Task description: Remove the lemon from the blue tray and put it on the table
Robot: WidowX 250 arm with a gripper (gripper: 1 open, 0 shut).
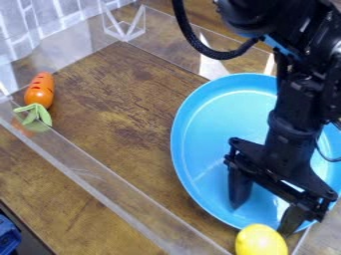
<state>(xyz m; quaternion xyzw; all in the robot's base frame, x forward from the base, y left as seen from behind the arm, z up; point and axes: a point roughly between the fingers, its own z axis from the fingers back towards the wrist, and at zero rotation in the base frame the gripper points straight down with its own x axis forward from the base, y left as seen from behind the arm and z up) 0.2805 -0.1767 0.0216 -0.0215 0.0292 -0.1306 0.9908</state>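
The lemon (260,241) is small, yellow and glossy. It lies at the bottom of the view against the near rim of the blue tray (213,120). I cannot tell whether it rests on the rim or on the table (120,110) just beside it. My black gripper (265,214) points down over the near part of the tray, just behind the lemon. Its fingers (238,189) stand wide open, with nothing between them and apart from the lemon. The arm hides the tray's right side.
An orange carrot (40,92) with green leaves lies at the far left by the clear acrylic wall (94,179) that runs along the table's near edge. More acrylic walls stand at the back. Bare brown wood lies between carrot and tray.
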